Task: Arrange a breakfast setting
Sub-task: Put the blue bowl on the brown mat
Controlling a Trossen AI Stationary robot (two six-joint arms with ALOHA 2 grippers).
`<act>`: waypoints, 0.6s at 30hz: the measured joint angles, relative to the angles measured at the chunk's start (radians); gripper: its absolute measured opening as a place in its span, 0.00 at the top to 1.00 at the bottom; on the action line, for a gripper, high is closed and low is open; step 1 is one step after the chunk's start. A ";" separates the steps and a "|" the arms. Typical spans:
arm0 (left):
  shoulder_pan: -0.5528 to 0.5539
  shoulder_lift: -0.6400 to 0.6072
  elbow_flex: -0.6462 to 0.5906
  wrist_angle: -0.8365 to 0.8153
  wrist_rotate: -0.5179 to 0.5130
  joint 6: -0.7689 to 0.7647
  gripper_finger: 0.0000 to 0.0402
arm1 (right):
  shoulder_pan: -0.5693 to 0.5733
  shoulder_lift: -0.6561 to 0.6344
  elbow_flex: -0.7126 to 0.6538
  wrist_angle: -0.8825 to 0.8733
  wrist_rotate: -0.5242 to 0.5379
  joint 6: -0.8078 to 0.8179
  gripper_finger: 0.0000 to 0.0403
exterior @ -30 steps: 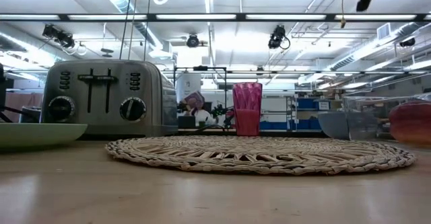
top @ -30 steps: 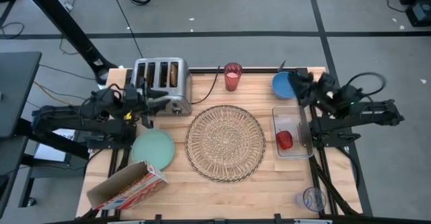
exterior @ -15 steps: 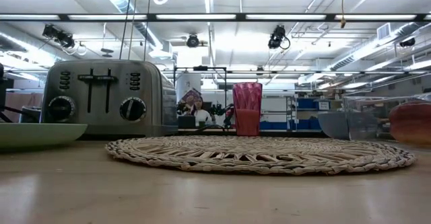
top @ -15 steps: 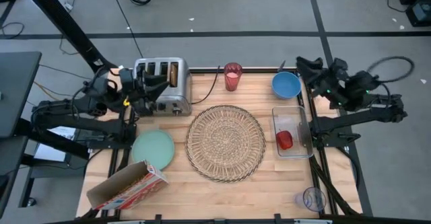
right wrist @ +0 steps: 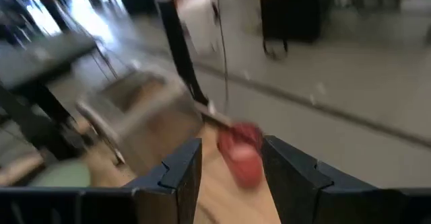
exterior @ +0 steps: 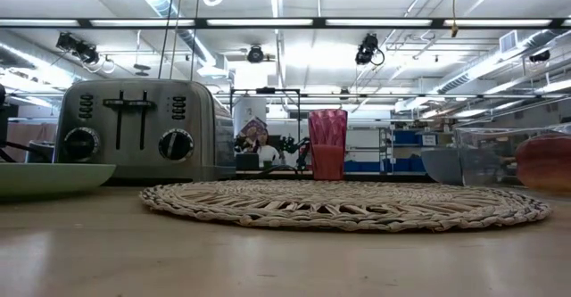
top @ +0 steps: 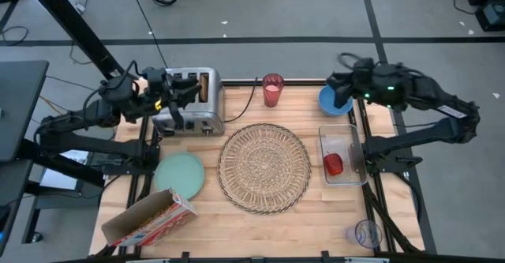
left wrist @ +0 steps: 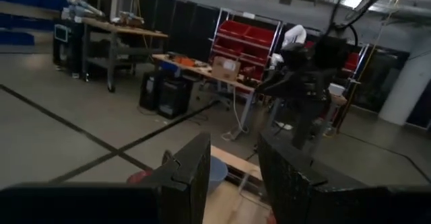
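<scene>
The round woven placemat lies mid-table, and shows in the low view. The blue bowl stands at the far right. The translucent red cup stands at the far edge. The pale green plate lies at the left. A small red fruit lies in the clear tray. A toast slice sticks out of a toaster slot. No spoon shows. My left gripper is open above the toaster, empty. My right gripper is open above the bowl's far rim, empty.
The silver toaster stands at the far left, its cord running along the far edge. The clear tray sits right of the placemat. A cardboard box lies at the near left corner. A clear glass stands at the near right.
My left gripper has risen from the toaster's near side and gone toward the far edge, over the toaster. My right gripper has turned, still over the blue bowl. No object has moved.
</scene>
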 joint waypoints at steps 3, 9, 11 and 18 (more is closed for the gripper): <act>-0.006 0.001 0.000 -0.015 0.002 -0.022 0.68 | -0.056 0.042 -0.006 -0.077 -0.086 0.009 0.59; -0.055 0.001 -0.001 -0.023 0.001 -0.057 0.68 | -0.197 0.174 -0.006 -0.215 -0.121 0.022 0.60; -0.082 0.001 -0.001 -0.025 0.002 -0.074 0.68 | -0.249 0.227 -0.006 -0.266 -0.132 0.029 0.60; -0.200 0.037 -0.001 -0.053 0.002 -0.108 0.68 | -0.387 0.396 -0.007 -0.328 -0.235 -0.084 0.55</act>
